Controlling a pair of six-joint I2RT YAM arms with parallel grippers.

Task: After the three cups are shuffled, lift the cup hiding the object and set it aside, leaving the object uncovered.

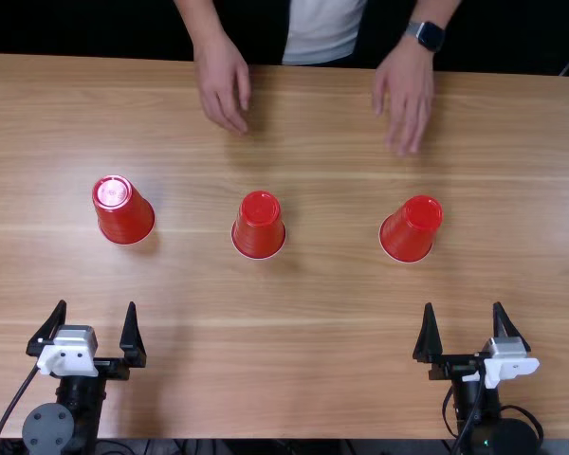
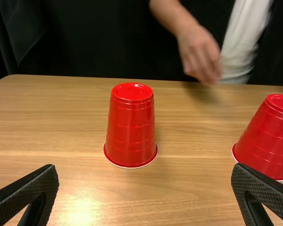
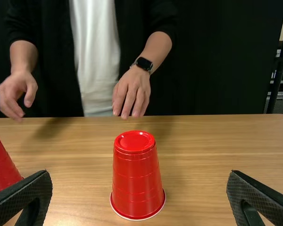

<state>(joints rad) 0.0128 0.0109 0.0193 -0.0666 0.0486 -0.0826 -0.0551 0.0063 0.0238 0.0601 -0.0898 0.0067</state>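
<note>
Wooden table (image 1: 284, 398) before you: three upturned red cups in a row, left cup (image 1: 123, 210), middle cup (image 1: 259, 225), right cup (image 1: 412, 228). Far side: a person's hand (image 1: 223, 83) and watch-wearing hand (image 1: 403, 95), loosely open, empty. Near edge: left gripper (image 1: 95, 306), right gripper (image 1: 462, 306), spread wide, empty.

Top view: fixed above the near edge of the table (image 1: 284, 398), looking steeply down and forward. Wrist views: low, close to the tabletop, facing its far side; both take in the middle cup (image 1: 259, 226)
</note>
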